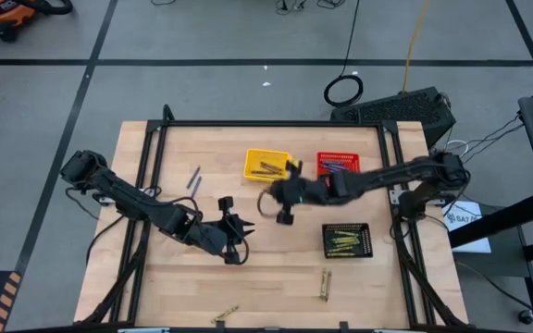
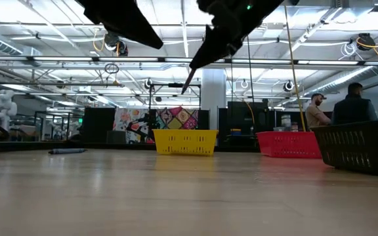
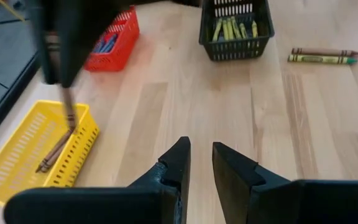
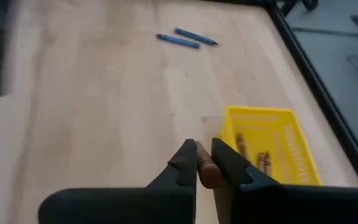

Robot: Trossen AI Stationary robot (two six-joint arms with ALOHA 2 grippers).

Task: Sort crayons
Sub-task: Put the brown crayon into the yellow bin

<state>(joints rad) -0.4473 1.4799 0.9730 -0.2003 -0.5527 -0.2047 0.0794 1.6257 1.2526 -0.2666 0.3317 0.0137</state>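
My right tool (image 4: 204, 163) is clamped on a thin brown wax crayon (image 4: 207, 170) beside the yellow square mesh basket (image 4: 277, 118) near the worktop's (image 4: 92, 93) far edge, ready to drop it among the browns, while my left tool (image 3: 201, 163) waits mid-worktop, fingers apart and empty.

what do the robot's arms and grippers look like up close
Both arms are dark, near-black, jointed links with black cables trailing by their bases. The left gripper ends in two matte black wedge-shaped fingers, tapering to blunt tips. The right gripper has the same pair of black, angular fingers. No markings show on either.
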